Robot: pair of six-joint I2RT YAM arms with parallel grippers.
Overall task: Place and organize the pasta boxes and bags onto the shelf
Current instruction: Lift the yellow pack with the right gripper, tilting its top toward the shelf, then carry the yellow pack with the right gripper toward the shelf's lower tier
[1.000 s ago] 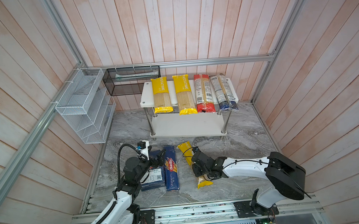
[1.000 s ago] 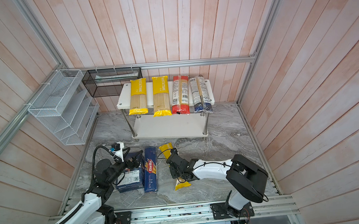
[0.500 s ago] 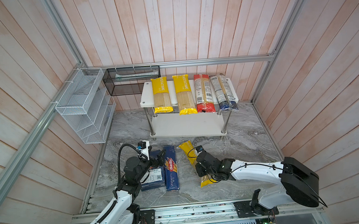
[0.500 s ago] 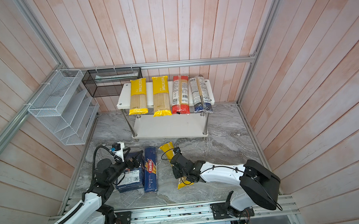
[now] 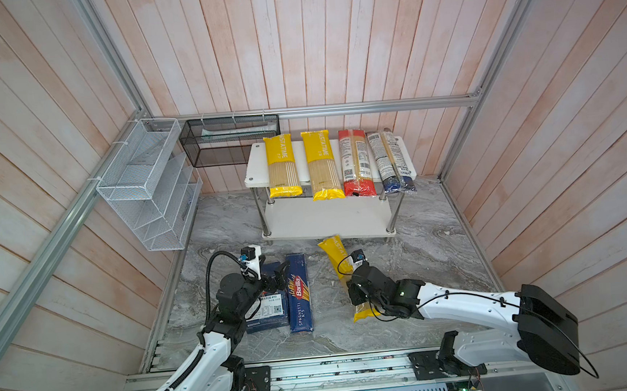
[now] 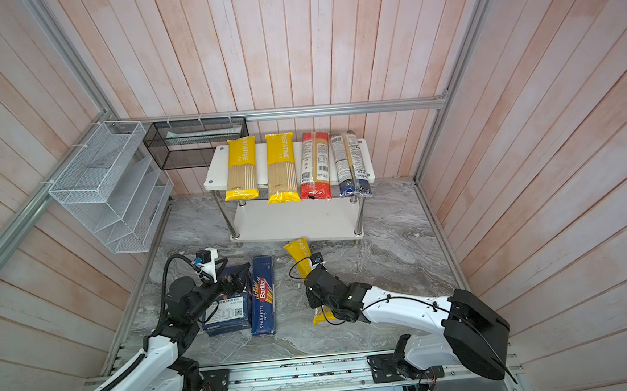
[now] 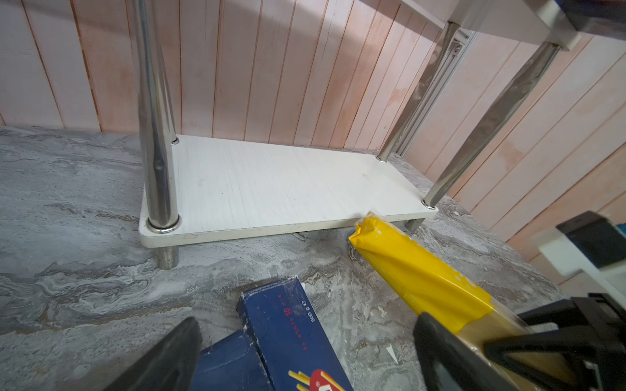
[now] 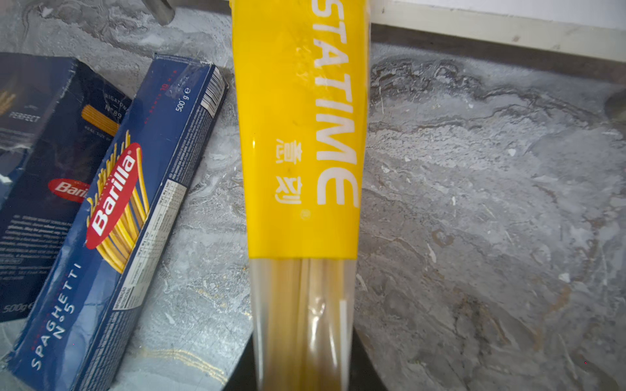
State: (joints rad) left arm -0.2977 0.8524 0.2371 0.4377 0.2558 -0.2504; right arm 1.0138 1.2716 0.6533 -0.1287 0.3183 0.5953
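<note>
Right wrist view: right gripper point(image 8: 305, 370) is clamping the loose PASTATIME bag point(image 8: 298, 152) across its clear middle section, with a dark jaw pressing in on each side of the spaghetti strands. The grip is sitting near the bag's midpoint, probably so a long limp pack sags less at either end. The bag's yellow end is pointing at the shelf point(image 5: 328, 218) and lying just at the front edge of the lower board. I cannot tell whether they are touching.

Left gripper point(image 7: 301, 359) is hanging released, fingers spread wide with nothing between them, above the wide Barilla box point(image 5: 271, 310). SPAGHETTI N.5 box point(image 5: 298, 292) is lying right beside that box, long sides together, on the marble-pattern floor point(image 5: 422, 264). Both are sitting near the shelf's front, not on it.

On the top board four bags are lying side by side, front ends overhanging:
- two yellow bags point(image 5: 282, 164)
- red-ended bag point(image 5: 356, 163)
- blue-ended bag point(image 5: 390, 161)

A bare strip is showing at the board's left end and the lower board is carrying nothing, so there looks to be room for what remains.

Hard to make out:
- The right fingertips are hiding under the gripper body in both top views.
- Whether the loose bag is lifting off the floor is unclear.
- The left arm is covering part of the wide box.
- The bag's near end is running out of the wrist frame.
- Something pale is lying in the black mesh basket point(image 5: 229, 142), unidentifiable.
</note>
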